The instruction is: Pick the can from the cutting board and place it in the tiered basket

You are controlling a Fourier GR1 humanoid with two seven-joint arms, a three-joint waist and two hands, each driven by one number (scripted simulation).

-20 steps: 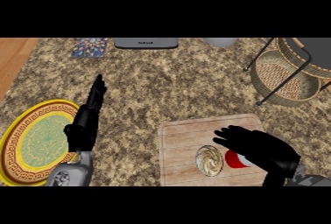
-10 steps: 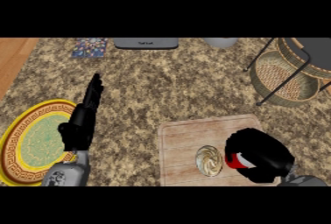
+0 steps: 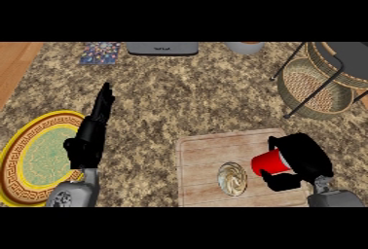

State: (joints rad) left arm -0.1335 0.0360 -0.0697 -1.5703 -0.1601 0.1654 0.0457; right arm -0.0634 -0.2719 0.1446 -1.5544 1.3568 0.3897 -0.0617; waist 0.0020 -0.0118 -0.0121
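Note:
A red can (image 3: 267, 163) lies tilted over the wooden cutting board (image 3: 205, 155), its red end (image 3: 231, 178) facing the lower left. My right hand (image 3: 305, 158) is curled round the can's right side, thumb below it, hiding its far end. The tiered wire basket (image 3: 316, 80) stands at the upper right, well away from the hand. My left hand (image 3: 90, 136) rests open at the left, fingers pointing up, beside the plate.
A yellow-rimmed plate (image 3: 14, 163) with a green centre lies at the left edge. At the counter's back stand a grey appliance (image 3: 162, 47), a patterned square (image 3: 100, 52) and a grey cup (image 3: 243, 46). A wooden strip (image 3: 14, 63) borders the upper left.
My right hand closed round the red can and tipped it, so more of its red body shows now. The left hand shifted slightly.

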